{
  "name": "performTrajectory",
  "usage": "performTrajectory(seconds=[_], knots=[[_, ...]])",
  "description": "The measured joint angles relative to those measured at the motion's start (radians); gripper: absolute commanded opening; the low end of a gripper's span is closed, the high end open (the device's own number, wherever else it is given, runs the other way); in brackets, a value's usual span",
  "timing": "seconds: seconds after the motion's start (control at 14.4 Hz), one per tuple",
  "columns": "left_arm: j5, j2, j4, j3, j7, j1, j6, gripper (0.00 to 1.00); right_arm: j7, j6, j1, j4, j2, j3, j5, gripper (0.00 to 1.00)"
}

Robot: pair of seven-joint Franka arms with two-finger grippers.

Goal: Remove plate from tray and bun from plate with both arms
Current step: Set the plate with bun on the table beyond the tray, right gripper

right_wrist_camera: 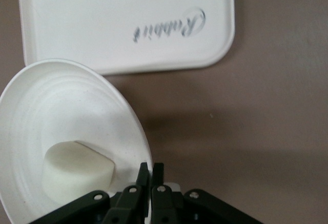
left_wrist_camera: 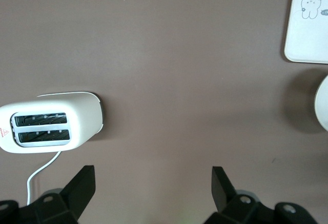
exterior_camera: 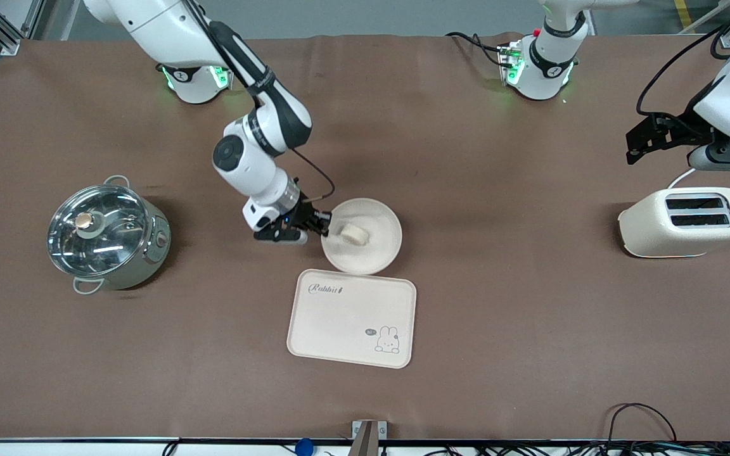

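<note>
The plate [exterior_camera: 365, 237] was off the tray [exterior_camera: 352, 326], its rim pinched by the right gripper [exterior_camera: 322, 225]. The bun [exterior_camera: 355, 235] sat on it, unremoved. The left gripper [exterior_camera: 647, 139] waited over the toaster [exterior_camera: 685, 223], fingers apart.

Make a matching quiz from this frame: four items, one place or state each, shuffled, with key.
Items:
1. plate
2. bun
3. tray
4. left gripper

States:
A. bare, nearest the front camera
B. open, up over the table by the toaster
C. rim pinched by the right gripper, off the tray
D. sits on the plate

Pairs: 1-C, 2-D, 3-A, 4-B
</note>
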Motion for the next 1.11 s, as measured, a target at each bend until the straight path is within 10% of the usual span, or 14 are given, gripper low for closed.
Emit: performTrajectory(seconds=[0.9,0.97,1.11], knots=[[0.0,0.0,0.005,0.001,0.0,0.002,0.0,1.0,-0.028,0.204,0.055,-0.111,0.047,0.011,0.0,0.03],[0.0,0.0,0.007,0.001,0.0,0.002,0.0,1.0,-0.028,0.226,0.058,-0.111,0.064,0.011,0.0,0.16],[0.0,0.0,0.009,0.001,0.0,0.001,0.0,1.0,-0.027,0.241,0.059,-0.11,0.07,0.012,0.0,0.83]])
